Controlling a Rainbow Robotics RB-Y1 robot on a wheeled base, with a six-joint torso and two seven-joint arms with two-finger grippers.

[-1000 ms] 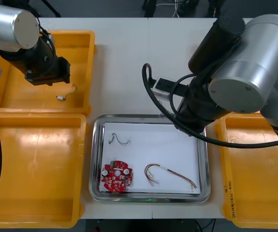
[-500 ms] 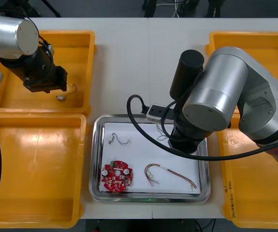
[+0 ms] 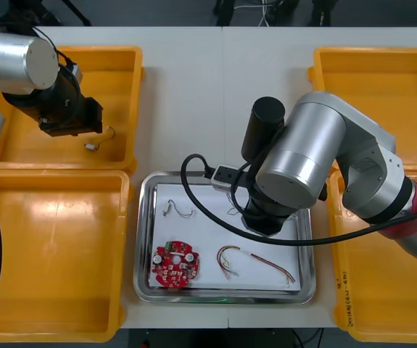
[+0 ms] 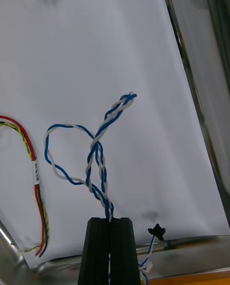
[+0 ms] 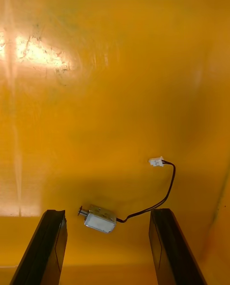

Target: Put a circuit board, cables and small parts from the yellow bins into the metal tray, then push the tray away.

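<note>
Right now the right fingers point(image 4: 98, 246) are pressed together on the twisted blue and white cable point(image 4: 98, 155), pinching it partway along. Its loops reach out from them across the white inside of the metal tray point(image 3: 144, 239), over the tray's right half. A red and yellow cable point(image 3: 255, 261) lies in the tray's near right part, a round red circuit board point(image 3: 175, 263) sits in its near left corner, and a small metal part point(image 3: 168, 211) on a thin lead lies in its far left part. The left fingers point(image 5: 165, 246) stand wide apart, gripping nothing. They are low in the yellow bin point(image 3: 121, 58) beyond the tray's far left corner, where the other small metal part point(image 5: 99, 218) lies between them on its black lead.
</note>
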